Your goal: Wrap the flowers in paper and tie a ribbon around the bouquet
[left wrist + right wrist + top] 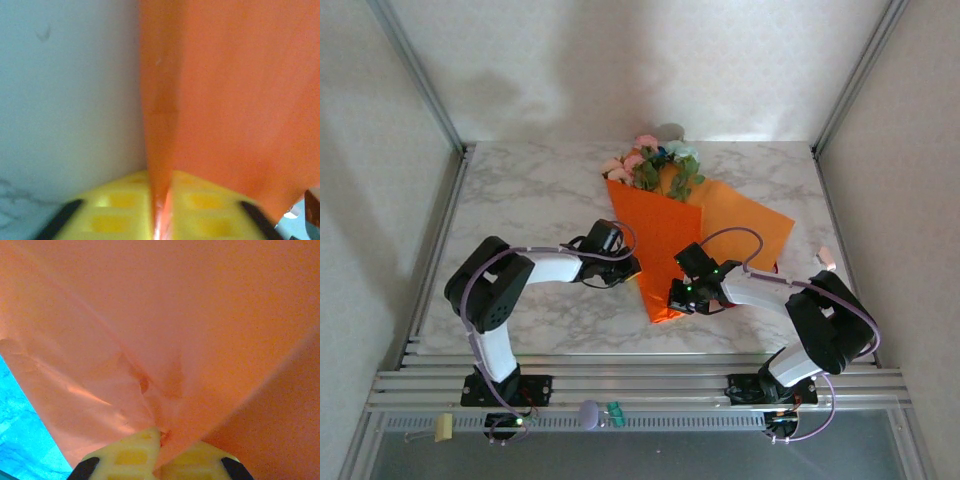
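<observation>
The orange paper (660, 240) lies folded over the flowers (655, 160) as a rough cone. Pink, pale and blue heads stick out of its wide far end. A second flap (745, 225) spreads out to the right. My left gripper (632, 268) is at the cone's left edge, and its yellow fingers (125, 200) are shut on a fold of the paper (235, 100). My right gripper (678, 295) is at the narrow near end, shut on crumpled paper (175, 315). A small red bit (776, 268), perhaps the ribbon, peeks out by the right flap.
The marble table (530, 190) is bounded by metal frame posts at left and right and a white wall behind. On the near rail lie a pale clip (443, 427) and two small objects (602, 412). A pinkish tag (825, 258) sits by the right arm.
</observation>
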{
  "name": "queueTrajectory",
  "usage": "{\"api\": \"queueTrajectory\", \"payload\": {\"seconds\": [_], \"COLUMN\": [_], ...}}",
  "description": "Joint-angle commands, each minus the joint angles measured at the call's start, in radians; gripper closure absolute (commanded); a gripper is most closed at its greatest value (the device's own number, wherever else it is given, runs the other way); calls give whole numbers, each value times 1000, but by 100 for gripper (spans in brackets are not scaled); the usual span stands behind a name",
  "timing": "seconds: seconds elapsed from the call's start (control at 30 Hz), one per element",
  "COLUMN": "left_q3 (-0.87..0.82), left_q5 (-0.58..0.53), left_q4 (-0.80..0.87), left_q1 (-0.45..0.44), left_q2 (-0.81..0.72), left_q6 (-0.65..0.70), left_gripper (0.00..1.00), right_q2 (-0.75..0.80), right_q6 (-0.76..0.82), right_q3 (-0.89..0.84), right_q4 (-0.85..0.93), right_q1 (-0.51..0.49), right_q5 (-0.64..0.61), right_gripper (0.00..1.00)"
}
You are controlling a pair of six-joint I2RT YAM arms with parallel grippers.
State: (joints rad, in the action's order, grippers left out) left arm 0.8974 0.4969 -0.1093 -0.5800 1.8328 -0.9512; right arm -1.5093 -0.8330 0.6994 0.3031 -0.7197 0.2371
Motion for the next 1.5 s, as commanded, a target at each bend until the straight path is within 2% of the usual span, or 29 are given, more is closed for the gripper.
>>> {"api": "queueTrajectory", "payload": {"seconds": [0.0,0.1,0.13,0.17,0.2,0.27,0.3,0.33,0.4,0.53,0.6,0.67,0.7,0.73,0.77,0.8,0.9,0.93,0.97,1.0,1.1,1.17,1.2,1.23,1.3,1.37,1.4,1.43,1.47], "left_q3": [33,44,49,57,65,80,88,102,127,163,180,194,203,212,220,230,259,267,276,283,308,326,336,348,362,376,383,394,404], "left_q5": [-20,-21,-25,-31,-35,-36,-35,-33,-34,-33,-39,-43,-44,-43,-41,-41,-43,-43,-44,-42,-36,-35,-35,-35,-34,-35,-37,-41,-45], "left_q4": [-9,-3,0,7,11,6,1,-1,2,2,15,21,19,17,16,15,17,19,21,19,11,11,14,18,14,5,7,12,18], "left_q1": [27,39,44,47,52,67,72,78,92,112,122,130,134,139,143,148,166,173,179,183,197,206,211,216,224,232,237,243,248], "left_q2": [26,31,33,37,42,58,66,76,96,119,130,144,152,161,169,176,195,201,207,215,237,252,261,270,283,295,300,305,312], "left_q6": [34,42,45,50,54,58,58,63,72,81,87,92,95,98,100,101,107,106,108,110,112,112,112,112,111,106,106,106,105], "left_gripper": [100,100,96,79,73,70,72,79,99,100,74,70,71,79,93,100,98,83,75,75,98,95,82,78,98,100,96,77,66], "right_q2": [-34,-34,-34,-35,-35,-37,-38,-39,-40,-42,-42,-43,-45,-46,-48,-48,-49,-49,-49,-49,-49,-51,-51,-54,-55,-58,-58,-60,-60], "right_q6": [15,15,15,15,15,16,17,17,21,23,22,23,23,24,26,28,32,32,33,33,33,35,36,37,38,41,41,43,44], "right_q3": [-7,-6,-6,-5,-5,-3,-4,-2,-2,-1,1,2,4,6,7,8,12,12,12,12,12,12,14,15,17,19,20,21,21], "right_q4": [83,82,82,79,79,79,79,80,82,84,83,83,84,85,85,86,91,91,93,93,91,93,93,92,92,93,93,93,93], "right_q1": [6,8,8,8,8,8,8,9,9,9,10,11,11,12,12,14,16,17,18,19,20,22,22,23,23,24,24,25,25], "right_q5": [-10,-9,-9,-7,-5,-3,-4,-2,-2,1,2,3,5,5,6,6,9,9,10,10,14,15,17,19,20,22,22,24,24], "right_gripper": [100,100,100,100,100,100,100,100,100,100,100,100,100,100,100,100,100,100,100,100,100,100,100,100,100,100,100,100,100]}}
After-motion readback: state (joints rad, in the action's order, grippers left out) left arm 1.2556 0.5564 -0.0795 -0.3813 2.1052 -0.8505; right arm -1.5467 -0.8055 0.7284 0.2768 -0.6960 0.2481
